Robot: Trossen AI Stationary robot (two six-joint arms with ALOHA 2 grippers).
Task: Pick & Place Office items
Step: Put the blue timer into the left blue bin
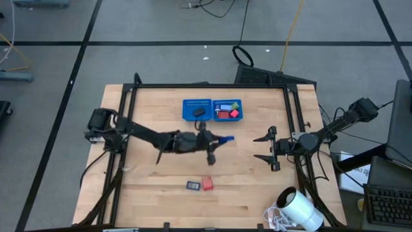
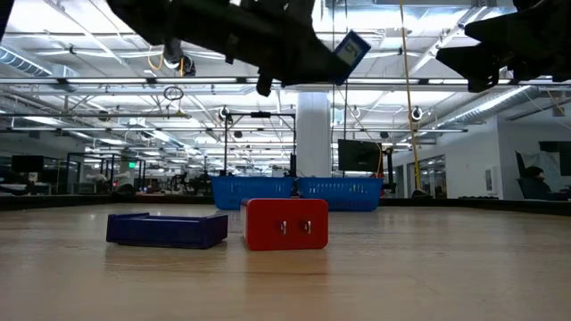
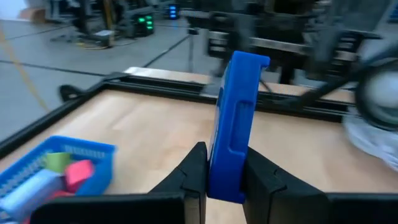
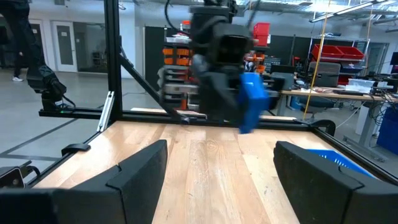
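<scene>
My left gripper (image 1: 215, 140) is over the middle of the table, in front of the blue mesh tray, shut on a flat blue block (image 3: 233, 124) that also shows in the low view (image 2: 351, 50) and the right wrist view (image 4: 252, 99). A dark blue block (image 2: 167, 228) and a red block (image 2: 285, 223) lie flat on the table near its front edge (image 1: 193, 185) (image 1: 207, 183). More small pieces, red, light blue and green, sit in the tray's right compartment (image 1: 226, 111). My right gripper (image 1: 269, 148) hangs open above the table's right side. My left gripper pinches the blue block by one end (image 3: 224, 180) between its two fingers (image 3: 194, 171), which lie on the block's two broad faces. The block sticks out past the fingertips. It is lifted clear, high above the table.
The blue mesh two-part tray (image 1: 196, 102) stands toward the far edge, a dark piece in its left compartment. A big white cylinder (image 1: 299, 209) lies at the near right corner. Black frame rails run along the table's sides and far edge.
</scene>
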